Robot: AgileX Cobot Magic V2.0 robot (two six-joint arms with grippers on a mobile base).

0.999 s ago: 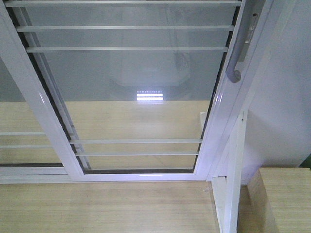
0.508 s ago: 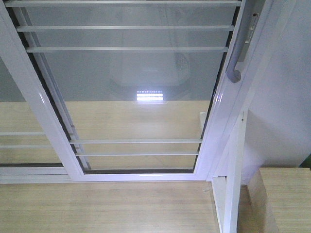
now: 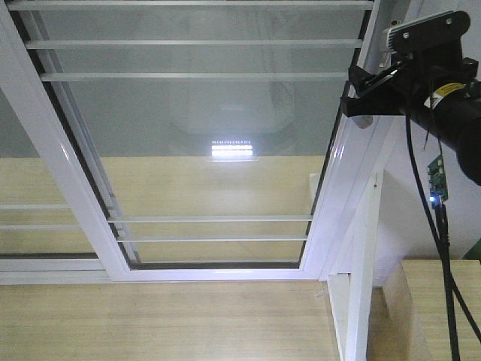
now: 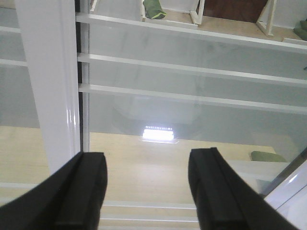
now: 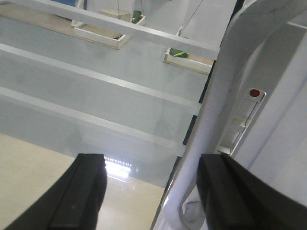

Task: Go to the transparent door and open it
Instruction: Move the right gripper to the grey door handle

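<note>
Wooden flooring [image 3: 150, 323] fronts the transparent door [image 3: 203, 113]; the right gripper [image 5: 151, 165] sets its jaws apart around the grey handle [image 5: 216, 96] (left gripper [image 4: 148, 158] likewise open), so closing, then sliding, comes next.

The transparent door [image 3: 210, 135] is a tall clear-glass panel in a white metal frame. Thin white horizontal bars cross it, grouped near the top and near the bottom. It stands upright, with its right rail close against the outer frame [image 3: 361, 248] at the right. A curved grey handle [image 5: 213, 110] runs along that right rail.
</note>
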